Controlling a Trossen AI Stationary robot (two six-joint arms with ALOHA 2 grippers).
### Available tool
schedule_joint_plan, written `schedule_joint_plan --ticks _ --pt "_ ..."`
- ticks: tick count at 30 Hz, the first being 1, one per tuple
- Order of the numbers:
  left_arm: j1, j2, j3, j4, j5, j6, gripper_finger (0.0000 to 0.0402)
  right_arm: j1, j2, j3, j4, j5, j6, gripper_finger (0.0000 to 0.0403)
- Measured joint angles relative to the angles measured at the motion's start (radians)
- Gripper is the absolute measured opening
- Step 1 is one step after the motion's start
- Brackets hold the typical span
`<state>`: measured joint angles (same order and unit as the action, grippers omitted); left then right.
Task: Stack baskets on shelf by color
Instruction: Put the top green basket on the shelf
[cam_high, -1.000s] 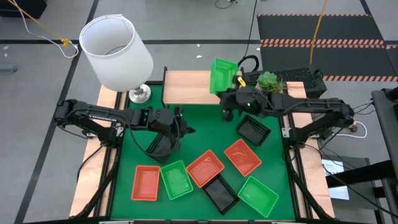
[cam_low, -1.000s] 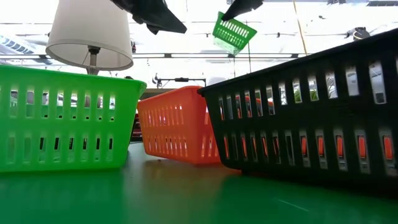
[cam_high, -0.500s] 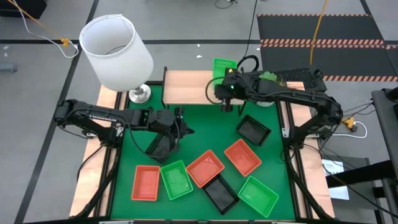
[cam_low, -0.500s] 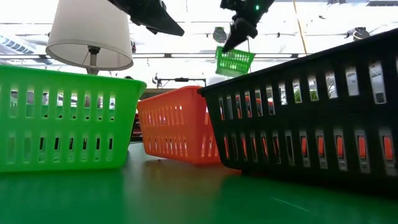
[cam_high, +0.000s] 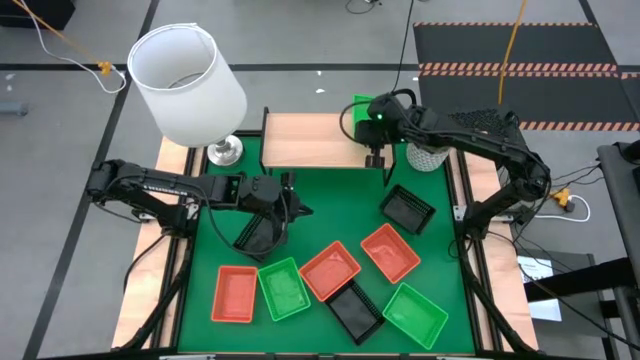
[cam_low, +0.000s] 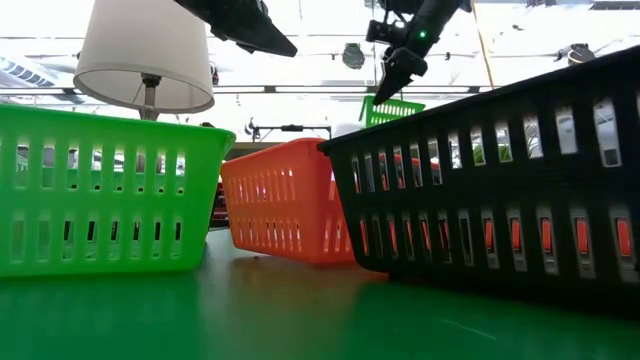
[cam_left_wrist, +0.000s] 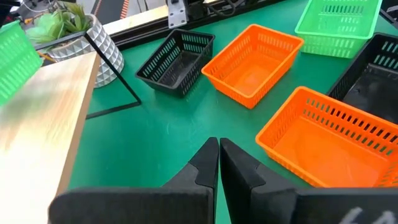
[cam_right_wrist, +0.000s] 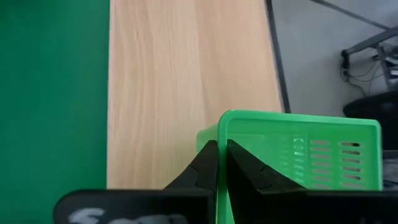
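**Green basket held over the shelf's right end**

Green basket (cam_high: 358, 109) sits at the upper centre of the high view, just left of the right gripper (cam_high: 375, 122), above the right end of the shelf (cam_high: 305, 140). In the right wrist view the gripper's two fingers (cam_right_wrist: 207, 163) are pressed nearly together on the near wall of this basket (cam_right_wrist: 298, 149), with the wooden shelf top (cam_right_wrist: 186, 81) filling the upper centre of the frame beyond it. In the low view the basket (cam_low: 392, 110) shows just below the gripper (cam_low: 385, 80), upper centre right; whether it touches the shelf cannot be told.

The left gripper (cam_high: 283, 200) waits at middle left of the high view over the green table mat (cam_high: 340, 215), beside a black basket (cam_high: 253, 235). Its fingers (cam_left_wrist: 208, 165) meet with nothing between them.

Other baskets lie across the lower half of the high view: orange-red (cam_high: 235, 294), green (cam_high: 284, 288), orange-red (cam_high: 330, 270), black (cam_high: 356, 310), orange-red (cam_high: 390, 252), green (cam_high: 414, 314) and black (cam_high: 407, 211). A white lamp (cam_high: 186, 85) stands at upper left, and a potted plant (cam_high: 427, 150) at the shelf's right.
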<state>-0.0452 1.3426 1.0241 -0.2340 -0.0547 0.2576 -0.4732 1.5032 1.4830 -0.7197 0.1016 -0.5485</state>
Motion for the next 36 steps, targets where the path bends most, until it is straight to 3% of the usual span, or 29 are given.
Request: schedule_joint_plan --ticks 11,36 --pt "0.0 0.0 0.0 0.028 0.0 0.082 0.0019 -0.032 0.015 0.0 -0.033 0.003 0.043 0.0011" --pt "0.028 0.0 0.0 0.064 0.0 0.069 0.0019 0.039 0.035 -0.02 -0.049 0.059 0.057 0.0031"
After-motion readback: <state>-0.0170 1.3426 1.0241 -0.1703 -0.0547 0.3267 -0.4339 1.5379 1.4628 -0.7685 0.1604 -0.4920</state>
